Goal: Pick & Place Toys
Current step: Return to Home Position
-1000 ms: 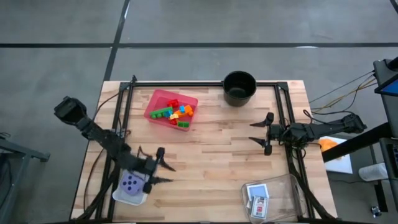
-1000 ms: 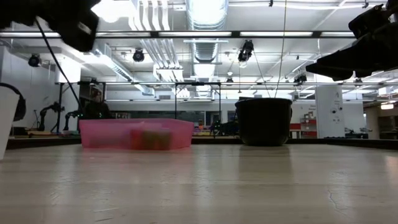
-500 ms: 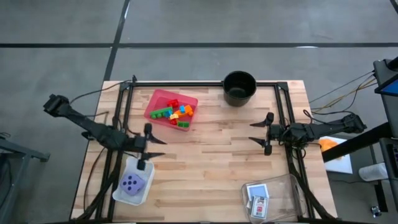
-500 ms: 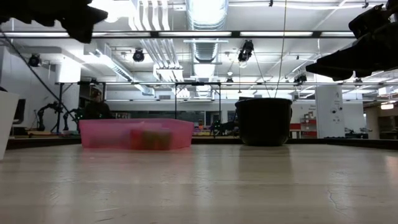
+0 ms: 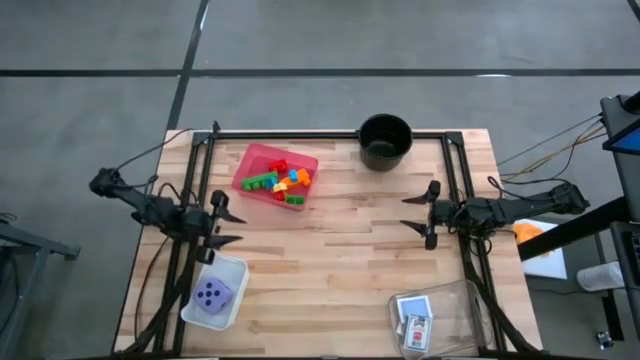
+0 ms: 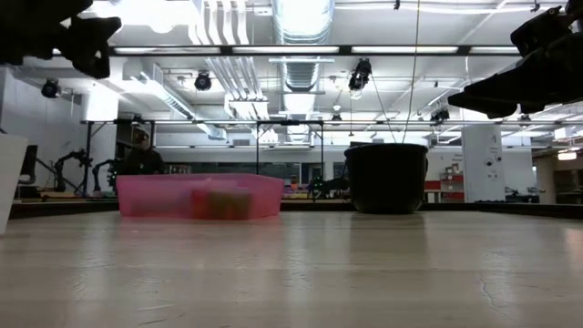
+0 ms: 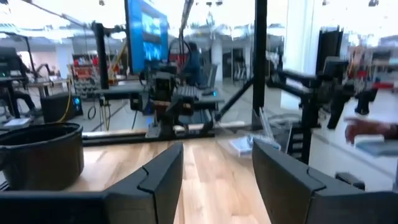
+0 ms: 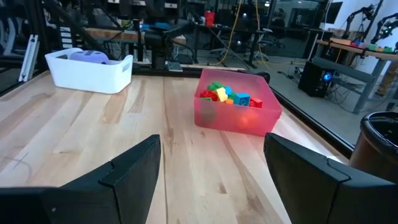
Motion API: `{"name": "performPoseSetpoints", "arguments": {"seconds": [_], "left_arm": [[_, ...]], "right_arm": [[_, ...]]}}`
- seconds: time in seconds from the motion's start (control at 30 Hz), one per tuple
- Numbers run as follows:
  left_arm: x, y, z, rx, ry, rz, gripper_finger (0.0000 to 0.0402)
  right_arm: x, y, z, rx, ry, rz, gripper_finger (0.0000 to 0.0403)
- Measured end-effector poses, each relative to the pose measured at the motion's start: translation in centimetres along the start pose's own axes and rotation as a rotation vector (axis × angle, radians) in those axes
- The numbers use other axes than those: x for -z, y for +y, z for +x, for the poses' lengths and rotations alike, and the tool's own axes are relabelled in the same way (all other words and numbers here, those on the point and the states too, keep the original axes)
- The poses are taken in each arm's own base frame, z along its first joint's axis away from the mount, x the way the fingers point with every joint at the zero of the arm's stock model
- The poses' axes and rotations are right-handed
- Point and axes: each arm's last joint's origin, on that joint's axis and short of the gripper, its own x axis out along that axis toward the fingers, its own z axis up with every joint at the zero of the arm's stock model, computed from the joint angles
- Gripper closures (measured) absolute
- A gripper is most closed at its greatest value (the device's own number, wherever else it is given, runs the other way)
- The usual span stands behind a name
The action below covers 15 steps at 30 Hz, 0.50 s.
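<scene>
Left gripper point(image 5: 236, 226) is hovering above the left part of the wooden table point(image 5: 340, 260), between the pink tray point(image 5: 247, 158) and the white bin point(image 5: 240, 272). Its two fingers are standing wide apart with nothing between them. Its arm is reaching in from beyond the table's left edge. In its own wrist view the fingers point(image 7: 158, 180) are framing bare tabletop, with the black pot point(image 5: 364, 140) off to one side.

The right gripper point(image 5: 404, 212) is waiting over the right part of the table, pointing toward the middle. Its fingers are also gaping wide and carrying nothing.

The purple die point(image 5: 211, 295) is lying inside the white bin, at the lower left corner of the table in the high view, with a dotted face turned up. The right wrist view is showing only its top above the bin's wall. The bricks point(image 5: 283, 181), green, red, orange, yellow and teal, are sitting heaped in the pink tray, toward its right side. A blue card point(image 5: 412, 305) and a white-red card point(image 5: 417, 331) are lying just beside each other in the transparent bin point(image 5: 470, 300), at the lower right corner. The pot is standing at the table's far edge, apart from the tray. In the low view a person point(image 6: 141, 157) is showing in the room behind the tray.
</scene>
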Motion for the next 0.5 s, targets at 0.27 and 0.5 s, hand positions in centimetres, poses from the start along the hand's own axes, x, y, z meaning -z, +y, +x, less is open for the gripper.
{"name": "performPoseSetpoints", "arguments": {"seconds": [0.27, 0.5], "left_arm": [[2.3, 0.3, -0.7, -0.021, -0.021, 0.002, 0.0208], [3.3, 1.6, -0.5, -0.122, 0.057, -0.02, 0.0208]], "right_arm": [[0.0, 0.0, 0.0, 0.0, 0.002, -0.001, 0.0117], [0.1, 0.0, 0.0, -0.004, 0.008, -0.003, 0.0117]]}}
